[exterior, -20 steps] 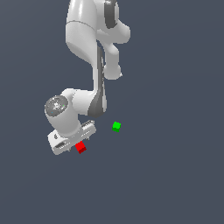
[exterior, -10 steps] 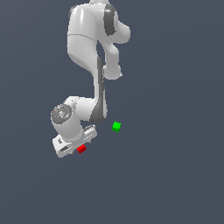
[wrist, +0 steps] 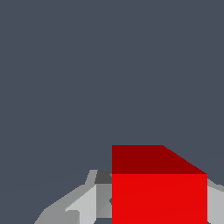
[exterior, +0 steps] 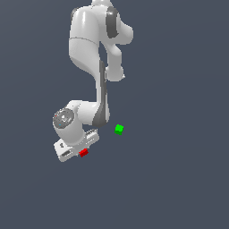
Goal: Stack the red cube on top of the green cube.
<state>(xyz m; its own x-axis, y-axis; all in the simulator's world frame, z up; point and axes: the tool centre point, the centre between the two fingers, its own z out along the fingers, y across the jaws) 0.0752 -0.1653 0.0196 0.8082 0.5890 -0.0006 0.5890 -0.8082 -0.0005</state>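
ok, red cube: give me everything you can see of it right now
The red cube is a small, plain, bright red block with no markings. In the wrist view it fills the lower part of the frame, with one brightly lit face and one darker, shaded face. It looks matte and rigid. It sits square on the dark floor, right at the tool, with grey finger parts showing on either side of it. Whether the fingers press on it cannot be told. The green cube stands apart, toward the exterior view's right.

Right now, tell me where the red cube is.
In the exterior view the red cube sits low and left of centre, right at the gripper, with the green cube up to its right.
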